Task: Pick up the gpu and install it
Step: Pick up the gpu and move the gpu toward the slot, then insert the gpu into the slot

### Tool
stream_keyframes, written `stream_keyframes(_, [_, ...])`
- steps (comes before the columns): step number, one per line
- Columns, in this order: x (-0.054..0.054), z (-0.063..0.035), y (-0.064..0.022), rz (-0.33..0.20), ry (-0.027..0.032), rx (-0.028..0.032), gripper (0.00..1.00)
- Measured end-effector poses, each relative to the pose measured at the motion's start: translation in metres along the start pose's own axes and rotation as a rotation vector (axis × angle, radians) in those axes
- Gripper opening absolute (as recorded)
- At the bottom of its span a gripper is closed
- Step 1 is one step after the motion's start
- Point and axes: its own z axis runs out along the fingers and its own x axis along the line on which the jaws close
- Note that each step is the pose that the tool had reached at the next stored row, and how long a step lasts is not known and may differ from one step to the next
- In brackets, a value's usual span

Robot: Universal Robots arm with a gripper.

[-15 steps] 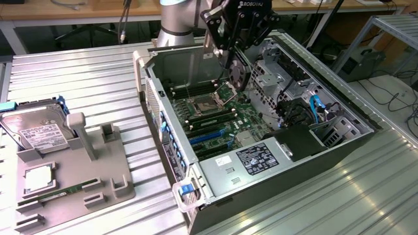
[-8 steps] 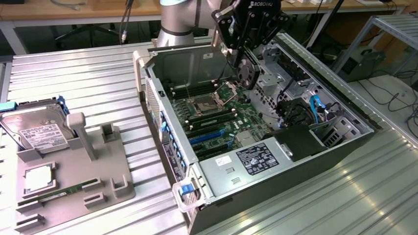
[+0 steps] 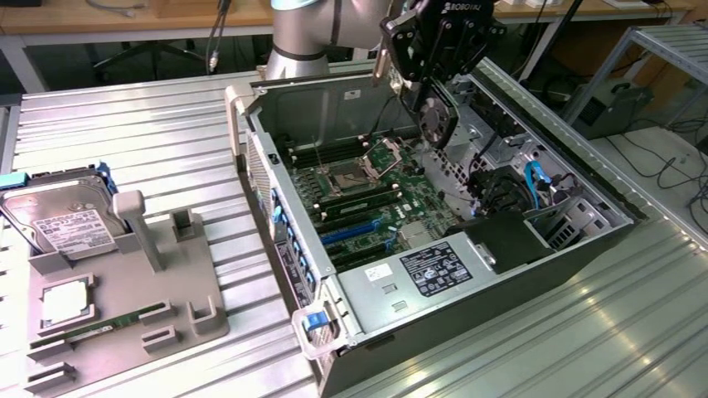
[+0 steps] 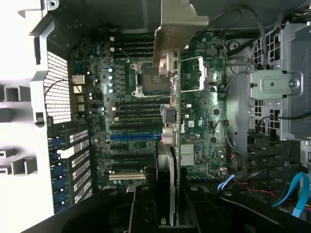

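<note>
Arm: a pale grey Universal Robots arm (image 3: 298, 33) reaches over the far side of the case.
Gripper: a black gripper (image 3: 426, 87) (image 4: 172, 194) hangs above the inside of the open case.
Jaws: pressed against the two faces of the card, pinching the gpu; in the wrist view the dark fingers (image 4: 143, 206) sit on either side of its edge.
Gpu: a thin dark gpu circuit card with a round black fan and a pale silvery bracket (image 3: 438, 124) (image 4: 170, 116), held on edge in the air over the motherboard and not seated in a slot. The bracket end (image 4: 177, 29) points away from the gripper.
Case: an open black and silver computer case (image 3: 321, 108) lies on its side on the ridged metal bench (image 3: 133, 133).
Motherboard: a green board (image 3: 366, 199) (image 4: 204, 126) with a long blue slot (image 4: 133, 137); the card's edge passes over its one square socket.
Cables: bright blue flat cables (image 3: 536, 182) near the drive bays.
Holder: a grey plastic holder (image 3: 111, 286) sits on the bench at the exterior view's left, well apart from the case.
On holder: a silver boxy hard drive with a white label (image 3: 61, 220) leaning upright, a slim green memory stick (image 3: 98, 326) lying flat, and a square silvery chip (image 3: 65, 303).
</note>
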Motion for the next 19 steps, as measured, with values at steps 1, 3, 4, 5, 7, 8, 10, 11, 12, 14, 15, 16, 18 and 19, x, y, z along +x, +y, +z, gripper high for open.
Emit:
stream_keyframes(1, [-0.0022,0.0001,0.0001,0.000,0.0000,0.0000,0.27])
stream_keyframes(3, [-0.0060,0.0002,0.0002,0.000,-0.0001,-0.0001,0.27])
stream_keyframes(4, [-0.0063,0.0002,0.0003,0.000,0.0000,0.0000,0.27])
stream_keyframes(5, [-0.0063,0.0002,0.0003,0.000,-0.0001,0.0000,0.27])
stream_keyframes(7, [-0.0063,0.0002,0.0003,0.000,0.0000,0.0000,0.27])
stream_keyframes(8, [-0.0063,0.0002,0.0003,0.000,0.0000,0.0000,0.27])
stream_keyframes(10, [-0.0063,0.0002,0.0003,0.000,-0.0001,0.0000,0.27])
stream_keyframes(11, [-0.0063,0.0002,0.0003,0.000,0.0000,-0.0001,0.27])
stream_keyframes(12, [-0.0063,0.0002,0.0003,0.000,0.0000,0.0000,0.27])
stream_keyframes(14, [-0.0063,0.0002,0.0003,0.000,-0.0001,-0.0001,0.27])
stream_keyframes(15, [-0.0063,0.0002,0.0003,0.000,0.0000,-0.0001,0.27])
stream_keyframes(16, [-0.0063,0.0002,0.0003,0.000,0.0000,0.0000,0.27])
stream_keyframes(18, [-0.0063,0.0002,0.0003,-0.003,0.0000,0.0000,0.27])
stream_keyframes(19, [-0.0063,0.0002,0.0003,-0.007,0.0000,-0.0001,0.27])
